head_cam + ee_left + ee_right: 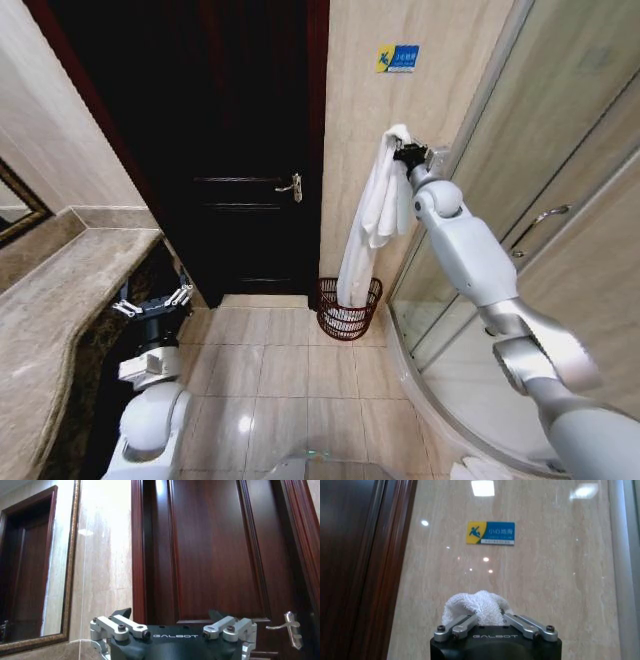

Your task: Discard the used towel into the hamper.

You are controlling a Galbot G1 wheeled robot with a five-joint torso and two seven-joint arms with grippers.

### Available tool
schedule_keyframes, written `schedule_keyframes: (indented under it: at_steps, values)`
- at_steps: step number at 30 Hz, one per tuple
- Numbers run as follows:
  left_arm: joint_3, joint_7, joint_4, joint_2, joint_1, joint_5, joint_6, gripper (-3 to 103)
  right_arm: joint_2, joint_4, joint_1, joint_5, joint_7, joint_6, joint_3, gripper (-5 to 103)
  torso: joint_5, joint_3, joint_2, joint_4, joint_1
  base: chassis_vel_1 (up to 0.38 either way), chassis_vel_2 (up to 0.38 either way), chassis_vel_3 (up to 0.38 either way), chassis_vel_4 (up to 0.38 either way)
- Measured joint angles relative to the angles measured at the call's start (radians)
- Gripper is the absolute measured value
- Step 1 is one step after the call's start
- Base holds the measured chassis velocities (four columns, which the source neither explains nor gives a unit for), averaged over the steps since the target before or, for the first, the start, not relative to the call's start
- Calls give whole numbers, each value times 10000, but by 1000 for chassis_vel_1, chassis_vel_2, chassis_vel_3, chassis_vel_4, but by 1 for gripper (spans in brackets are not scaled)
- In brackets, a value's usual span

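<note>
A white terry-cloth towel (375, 215) with a rough nap hangs above a dark reddish-brown openwork hamper (349, 308). The door (215, 150) at left is dark polished wood; wall (545, 573) and floor tiles (300, 380) are glossy beige stone.

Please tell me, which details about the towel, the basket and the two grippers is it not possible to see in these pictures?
- Head view: the towel's lower end drops behind the hamper's rim; whether it touches the bottom is hidden.
- Right wrist view: the right gripper hides the towel's hanging part.
- Head view: the small sign's text is too small.
- Left wrist view: the left gripper's lower part is cut off.
</note>
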Motion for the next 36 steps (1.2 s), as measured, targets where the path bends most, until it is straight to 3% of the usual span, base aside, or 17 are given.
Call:
schedule_keyframes:
  at_steps: [36]
  values:
    - [370, 13, 43, -163, 168, 301, -59, 100, -592, 1630, -3047, -355, -37, 19, 1333, 4, 0, 0, 0, 1, 0, 0, 0, 0, 0]
